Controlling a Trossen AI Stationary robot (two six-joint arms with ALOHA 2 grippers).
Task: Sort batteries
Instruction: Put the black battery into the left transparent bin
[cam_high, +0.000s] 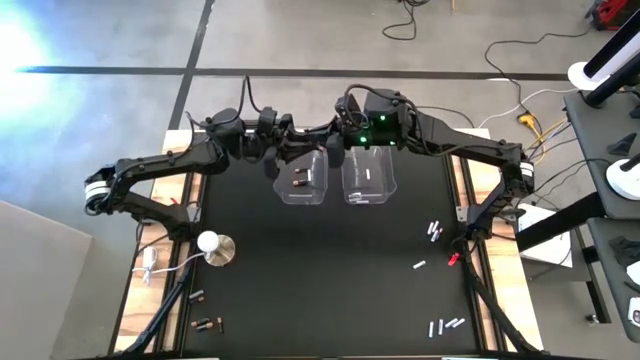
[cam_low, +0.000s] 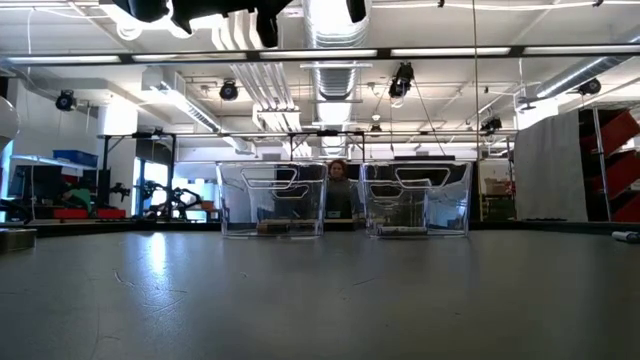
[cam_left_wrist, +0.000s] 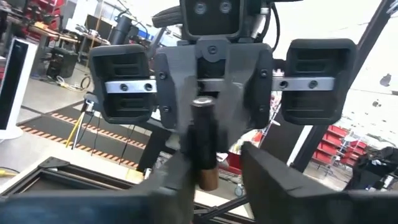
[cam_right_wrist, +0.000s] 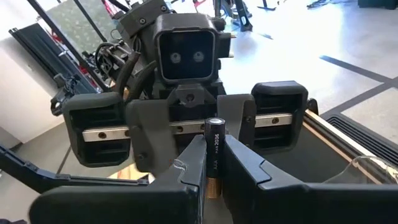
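Both grippers meet fingertip to fingertip high above the two clear bins, the left gripper (cam_high: 327, 150) (cam_left_wrist: 217, 180) facing the right gripper (cam_high: 350, 138) (cam_right_wrist: 213, 168). An upright dark battery (cam_right_wrist: 214, 149) with a copper lower end stands between them. The right gripper is shut on it. The left gripper is open, its fingers on either side of the same battery (cam_left_wrist: 202, 140), with a gap showing on one side. Loose silvery-white batteries (cam_high: 435, 232) lie on the mat's right, and dark ones (cam_high: 205, 323) lie near its left front corner. My right gripper pinches the dark battery between its two fingers (cam_right_wrist: 189, 165), on the lower half just above the copper end (cam_right_wrist: 212, 186). The fingers come level and lie across it. The battery stands upright, lifted clear, high over the bins. My left gripper: I cannot tell whether it touches the battery.
The left bin (cam_high: 285, 195) holds dark batteries and the right bin (cam_high: 350, 196) holds pale ones; both stand at the mat's far middle. A white round-based knob (cam_high: 212, 244) sits at the left and a small red object (cam_high: 453, 259) at the right. A person shows far behind the bins (cam_low: 338, 180).
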